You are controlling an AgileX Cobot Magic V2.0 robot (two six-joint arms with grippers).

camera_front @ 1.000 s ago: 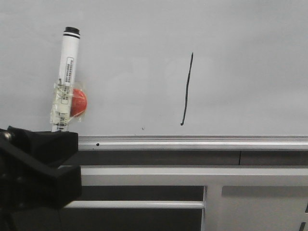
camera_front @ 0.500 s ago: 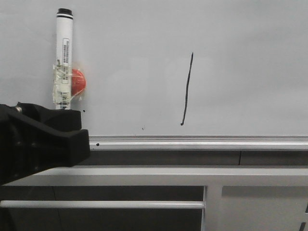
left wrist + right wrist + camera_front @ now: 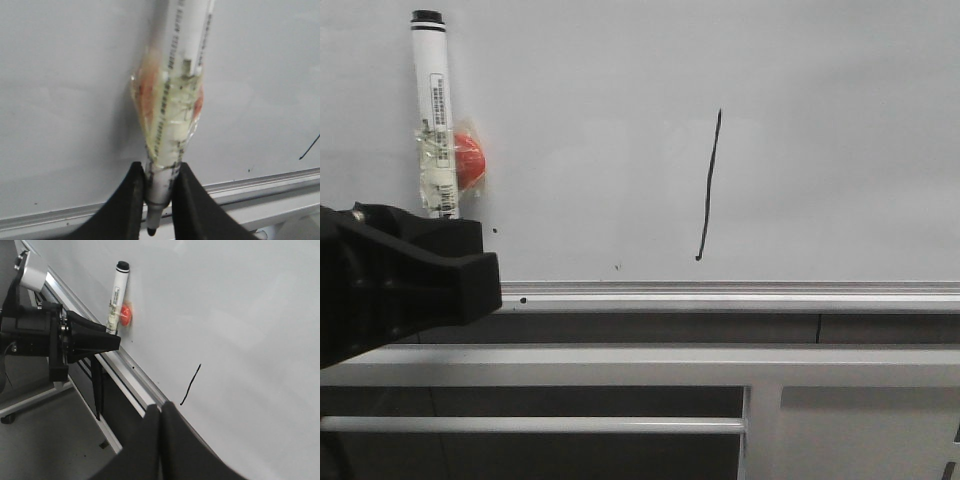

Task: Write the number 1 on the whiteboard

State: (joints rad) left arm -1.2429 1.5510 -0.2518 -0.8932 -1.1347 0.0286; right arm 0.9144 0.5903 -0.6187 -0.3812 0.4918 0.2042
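Number 1 (image 3: 709, 186) stands mid-whiteboard (image 3: 820, 120); near its left edge the left gripper (image 3: 159, 200) clamps the marker (image 3: 433, 110), while the right gripper (image 3: 160, 412) is closed, empty.

Left gripper (image 3: 159, 200) clamped on marker (image 3: 172, 135), low at left. Right gripper (image 3: 160, 412): fingers pressed together, holding nothing.

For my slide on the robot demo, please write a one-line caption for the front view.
Left gripper holds a marker pen upright beside the finished number 1 on the whiteboard.
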